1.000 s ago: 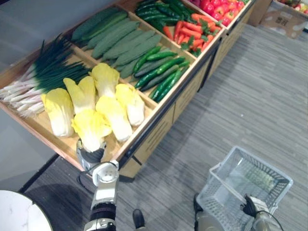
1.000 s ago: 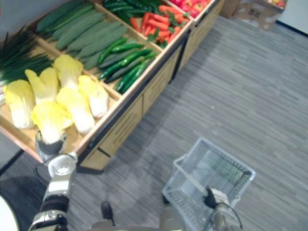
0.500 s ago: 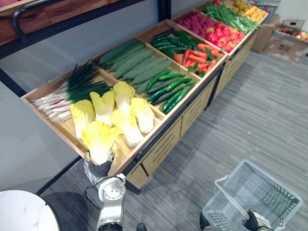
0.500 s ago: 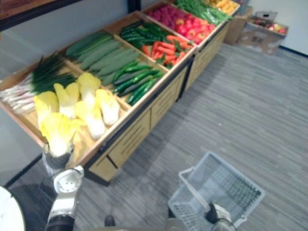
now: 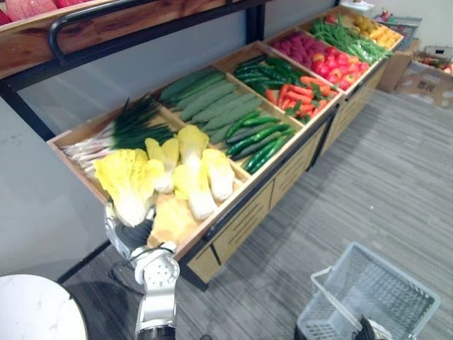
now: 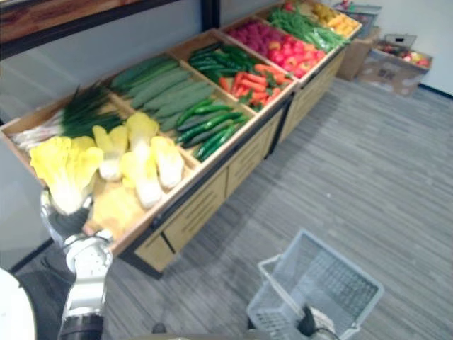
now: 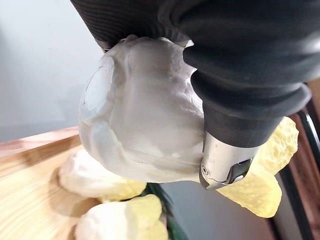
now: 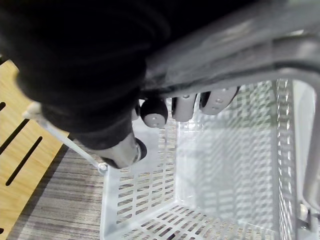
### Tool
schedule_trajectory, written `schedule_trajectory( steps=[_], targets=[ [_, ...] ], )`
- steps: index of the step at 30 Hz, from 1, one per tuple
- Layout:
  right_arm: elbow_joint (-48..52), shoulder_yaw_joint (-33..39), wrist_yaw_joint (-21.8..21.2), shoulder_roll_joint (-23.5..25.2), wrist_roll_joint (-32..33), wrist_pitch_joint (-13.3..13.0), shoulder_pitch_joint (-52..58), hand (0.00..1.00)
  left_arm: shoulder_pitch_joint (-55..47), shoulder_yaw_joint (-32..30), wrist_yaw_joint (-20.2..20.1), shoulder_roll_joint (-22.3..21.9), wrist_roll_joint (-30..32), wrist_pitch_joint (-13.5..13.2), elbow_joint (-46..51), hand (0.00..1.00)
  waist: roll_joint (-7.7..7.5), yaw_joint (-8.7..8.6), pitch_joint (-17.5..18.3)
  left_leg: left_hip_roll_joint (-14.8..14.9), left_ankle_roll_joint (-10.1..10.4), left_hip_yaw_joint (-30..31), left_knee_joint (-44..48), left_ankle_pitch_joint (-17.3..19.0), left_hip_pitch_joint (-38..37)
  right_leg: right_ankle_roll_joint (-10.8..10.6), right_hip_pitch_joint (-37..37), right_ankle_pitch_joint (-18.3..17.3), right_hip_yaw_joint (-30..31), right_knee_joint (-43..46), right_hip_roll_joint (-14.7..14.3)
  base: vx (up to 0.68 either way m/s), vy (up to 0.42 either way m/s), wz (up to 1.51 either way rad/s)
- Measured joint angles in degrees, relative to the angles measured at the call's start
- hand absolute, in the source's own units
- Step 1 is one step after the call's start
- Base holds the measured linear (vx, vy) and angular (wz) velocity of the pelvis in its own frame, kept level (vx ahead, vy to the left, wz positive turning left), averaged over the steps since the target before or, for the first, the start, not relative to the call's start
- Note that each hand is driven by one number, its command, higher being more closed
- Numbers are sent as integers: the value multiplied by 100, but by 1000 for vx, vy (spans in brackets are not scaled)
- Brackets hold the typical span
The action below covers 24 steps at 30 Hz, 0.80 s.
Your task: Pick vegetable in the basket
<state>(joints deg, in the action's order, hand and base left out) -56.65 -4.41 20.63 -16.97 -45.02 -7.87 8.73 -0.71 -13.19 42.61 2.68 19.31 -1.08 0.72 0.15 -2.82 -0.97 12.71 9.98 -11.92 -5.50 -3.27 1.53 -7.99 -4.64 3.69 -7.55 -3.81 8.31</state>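
A yellow-leaved napa cabbage (image 5: 127,180) with a white base (image 7: 145,110) is held just above the front left corner of the wooden cabbage bin (image 5: 212,212). My left hand (image 5: 124,237) is shut round its base from below, thumb (image 7: 225,150) pressed on the stem. Several more cabbages (image 5: 195,166) lie in the bin beside it. A light grey plastic basket (image 5: 375,297) hangs low on the right above the floor, empty inside (image 8: 220,165). My right hand (image 8: 185,107) is curled round its handle (image 8: 280,45).
The sloped wooden stand holds bins of spring onions (image 5: 117,134), cucumbers (image 5: 205,95), green peppers (image 5: 258,138), carrots (image 5: 301,95) and red produce (image 5: 322,57). A dark rail (image 5: 141,10) runs above. A white round table (image 5: 35,308) sits lower left; cardboard boxes (image 5: 425,67) stand far right.
The camera has tilted up, showing more of the stand. My left hand has raised the cabbage out of the front of the bin and to the left, leaving bare wood there.
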Motion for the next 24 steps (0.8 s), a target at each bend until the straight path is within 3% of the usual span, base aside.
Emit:
schedule_trajectory(
  steps=[5, 10, 14, 24],
  targets=[
    [81, -85, -152, -202, 33, -72, -252, 100, 108, 240, -34, 39, 221, -33, 772, 100, 18, 5, 34, 3, 5, -18, 0, 4, 13, -16, -21, 11, 43, 0, -2, -2, -1, -1],
    [155, -126, -250, -540, 374, -88, -677, 100, 118, 823, -278, 96, 226, -264, 1267, 100, 70, 52, 77, 3, 5, -76, 1, 4, 28, -20, -81, 33, 118, 2, -8, -2, -2, -5],
    [158, -111, -245, -596, 736, -71, -925, 100, 148, 1181, -543, 134, 223, -379, 1277, 100, 84, 132, 86, -2, 2, -130, 1, 2, 28, -26, -110, 57, 159, 2, -7, -1, -2, -6],
    [182, -110, -247, -711, 783, 46, -1332, 100, 139, 2016, -1054, 285, 200, -601, 1277, 100, 83, 130, 87, -6, 0, -164, 1, 0, 10, -36, -117, 64, 193, 8, -5, 0, -1, -1]
  ],
)
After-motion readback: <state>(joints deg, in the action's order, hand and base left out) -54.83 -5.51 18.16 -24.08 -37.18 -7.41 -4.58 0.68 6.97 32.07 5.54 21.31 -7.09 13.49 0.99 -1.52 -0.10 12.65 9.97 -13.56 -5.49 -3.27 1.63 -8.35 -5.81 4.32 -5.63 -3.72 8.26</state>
